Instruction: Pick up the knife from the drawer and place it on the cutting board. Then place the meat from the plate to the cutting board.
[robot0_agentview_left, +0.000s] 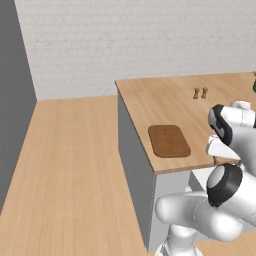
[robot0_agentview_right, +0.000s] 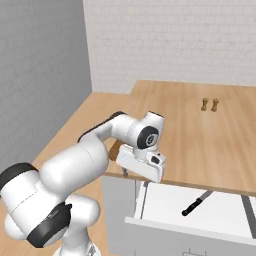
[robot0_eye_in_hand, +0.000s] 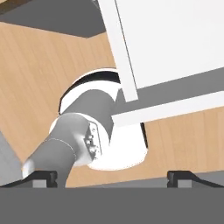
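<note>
Glossy white rounded arm (robot0_agentview_right: 75, 170), black joint bands, boxy white hand (robot0_agentview_right: 141, 163).

Cutting board (robot0_agentview_left: 169, 141) dark brown; countertop (robot0_agentview_left: 165, 102) lighter tan – drawer (robot0_agentview_right: 200, 210) white; knife (robot0_agentview_right: 198, 202) black handle, grey blade.

Light is even and bright across all views, soft and diffuse, with no visible source. Shadows are faint: a soft grey tone under the countertop (robot0_agentview_left: 150, 100) edge and inside the drawer (robot0_agentview_right: 200, 210). No glare. Rendering is sharp overall, slightly pixelated at edges, with no lens distortion.
</note>
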